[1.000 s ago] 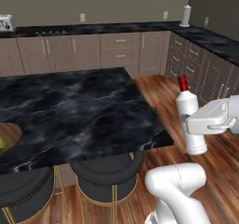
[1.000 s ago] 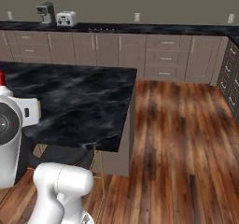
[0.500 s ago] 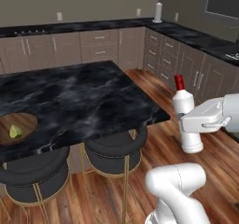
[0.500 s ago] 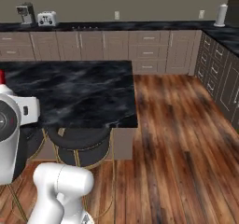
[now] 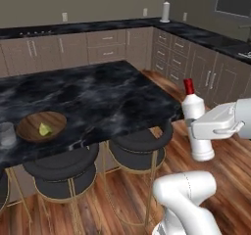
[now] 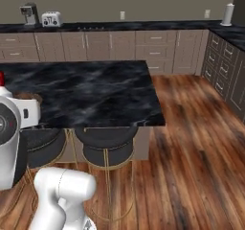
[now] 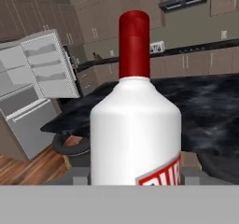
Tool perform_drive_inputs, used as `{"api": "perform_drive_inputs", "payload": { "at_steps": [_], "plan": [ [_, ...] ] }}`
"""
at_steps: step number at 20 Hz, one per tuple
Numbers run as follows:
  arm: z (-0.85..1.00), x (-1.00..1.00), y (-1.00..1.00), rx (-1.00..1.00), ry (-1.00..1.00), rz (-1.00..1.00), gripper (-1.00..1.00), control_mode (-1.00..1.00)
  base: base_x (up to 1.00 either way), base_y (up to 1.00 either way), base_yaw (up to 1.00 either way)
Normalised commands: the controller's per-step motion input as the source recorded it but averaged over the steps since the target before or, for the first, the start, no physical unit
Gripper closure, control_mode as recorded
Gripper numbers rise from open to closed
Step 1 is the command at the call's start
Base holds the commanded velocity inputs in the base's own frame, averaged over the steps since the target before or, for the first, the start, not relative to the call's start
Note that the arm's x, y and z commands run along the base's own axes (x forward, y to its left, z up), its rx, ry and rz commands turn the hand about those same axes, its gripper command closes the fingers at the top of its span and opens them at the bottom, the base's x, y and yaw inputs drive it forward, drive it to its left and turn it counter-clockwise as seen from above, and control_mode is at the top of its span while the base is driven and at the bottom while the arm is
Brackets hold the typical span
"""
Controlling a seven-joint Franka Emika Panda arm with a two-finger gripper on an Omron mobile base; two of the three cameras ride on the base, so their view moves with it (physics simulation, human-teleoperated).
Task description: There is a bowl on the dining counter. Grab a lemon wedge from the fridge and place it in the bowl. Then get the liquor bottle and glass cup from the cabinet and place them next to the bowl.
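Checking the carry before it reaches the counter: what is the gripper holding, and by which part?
The liquor bottle, upright, gripped around its white body below the neck.

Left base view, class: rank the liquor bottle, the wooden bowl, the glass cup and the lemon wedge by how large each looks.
1. Liquor bottle, though it is nearest the camera, so its lead over the bowl is unsure.
2. Bowl.
3. Glass cup, cut off at the picture's edge.
4. Lemon wedge, clearly smallest.

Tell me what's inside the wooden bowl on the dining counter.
The bowl holds one lemon wedge near its middle. The rest of its inside is bare wood; its near inner wall is hidden by the rim.
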Motion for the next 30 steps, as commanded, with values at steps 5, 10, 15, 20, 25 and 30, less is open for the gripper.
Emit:
{"api": "perform_drive_inputs", "payload": {
  "at_steps": [5, 10, 15, 20, 25, 30],
  "plan": [
    [0.00, 0.00, 0.00, 0.00, 0.00, 0.00, 1.00, 1.00, 0.13, 0.77, -0.02],
    [0.00, 0.00, 0.00, 0.00, 0.00, 0.00, 1.00, 1.00, 0.49, 0.64, 0.00],
    [0.00, 0.00, 0.00, 0.00, 0.00, 0.00, 1.00, 1.00, 0.96, 0.35, 0.00],
    [0.00, 0.00, 0.00, 0.00, 0.00, 0.00, 1.00, 1.00, 0.69, 0.36, 0.03],
    [-0.01, 0.72, -0.01, 0.01, 0.00, 0.28, 1.00, -1.00, 0.00, 0.00, 0.00],
    [-0.11, 1.00, -0.13, 0.05, 0.00, 0.43, 1.00, -1.00, 0.00, 0.00, 0.00]
  ]
}}
